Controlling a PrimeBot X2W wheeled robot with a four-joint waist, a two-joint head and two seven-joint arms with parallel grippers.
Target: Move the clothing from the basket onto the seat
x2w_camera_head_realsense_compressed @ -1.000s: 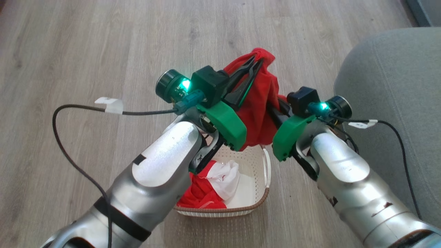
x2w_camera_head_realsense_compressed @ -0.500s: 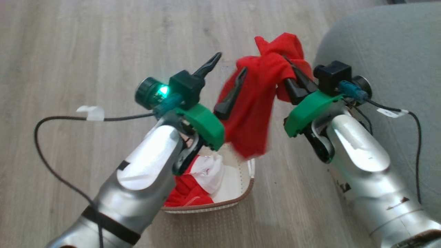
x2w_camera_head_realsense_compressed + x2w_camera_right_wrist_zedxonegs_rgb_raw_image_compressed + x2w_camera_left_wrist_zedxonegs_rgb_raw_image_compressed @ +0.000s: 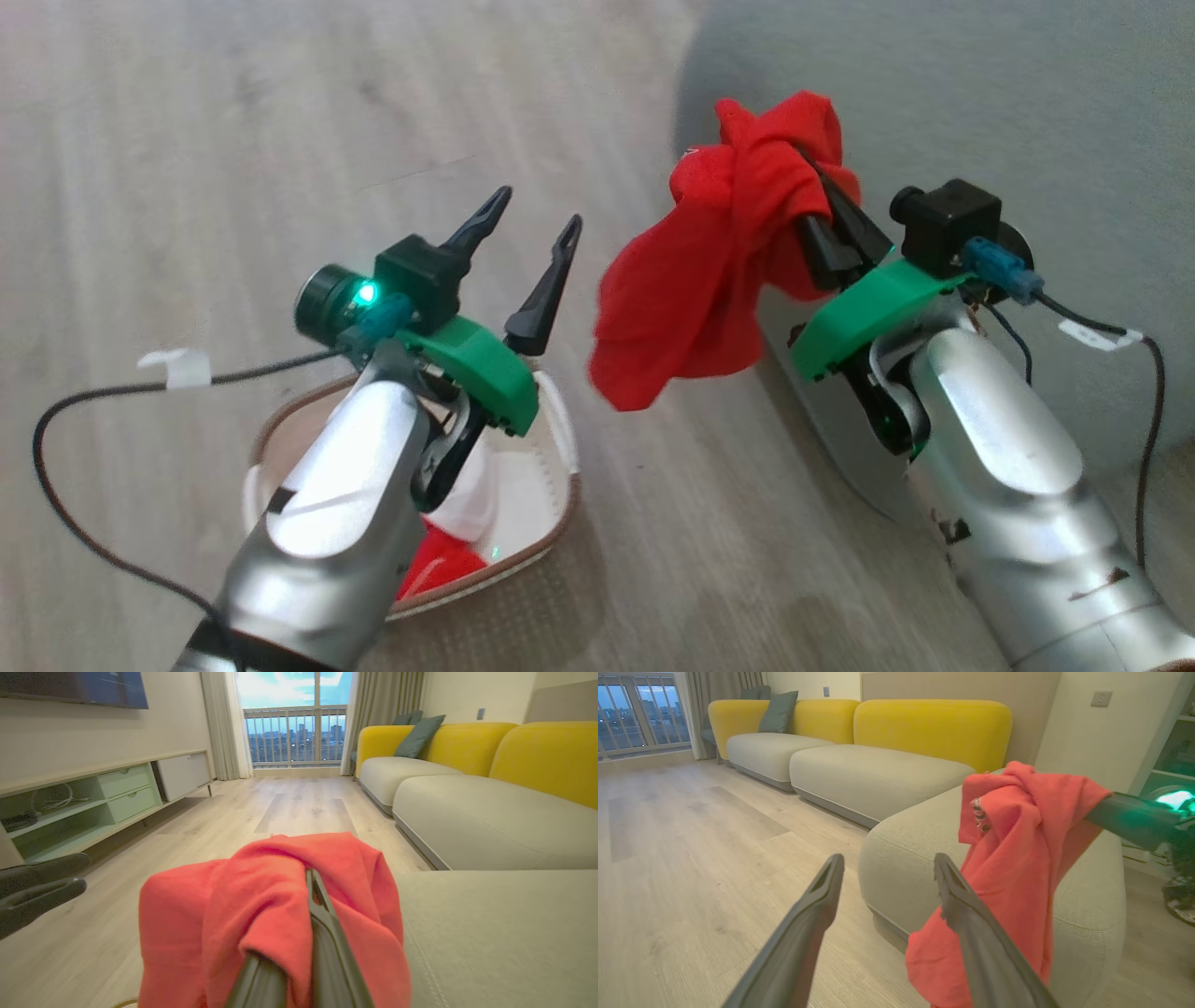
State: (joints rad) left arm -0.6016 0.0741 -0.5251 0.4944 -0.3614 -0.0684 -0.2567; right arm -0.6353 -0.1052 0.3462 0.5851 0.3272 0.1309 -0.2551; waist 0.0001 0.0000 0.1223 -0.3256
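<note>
My right gripper [image 3: 810, 177] is shut on the clothing [image 3: 700, 289], a bright red garment that drapes over its fingers [image 3: 322, 938] and hangs down at the corner of the grey-green seat [image 3: 1027, 84]. The clothing [image 3: 1017, 858] hangs in front of the seat [image 3: 915, 844], above the wooden floor. My left gripper [image 3: 535, 213] stands open and empty, a little to the left of the garment and apart from it. Below my left arm sits the cream basket [image 3: 527, 495], partly hidden by the forearm. The clothing [image 3: 261, 896] covers the right gripper's fingertips.
A red piece [image 3: 439, 565] and a white piece [image 3: 471, 504] of cloth lie in the basket. Yellow-backed sofa sections [image 3: 878, 770] run beyond the seat. A low cabinet [image 3: 93, 798] lines the left wall. Wooden floor [image 3: 233, 187] lies open to the left.
My left gripper has opened and let go of the red garment. My right gripper has carried it rightward to the seat's corner. The head camera has turned right.
</note>
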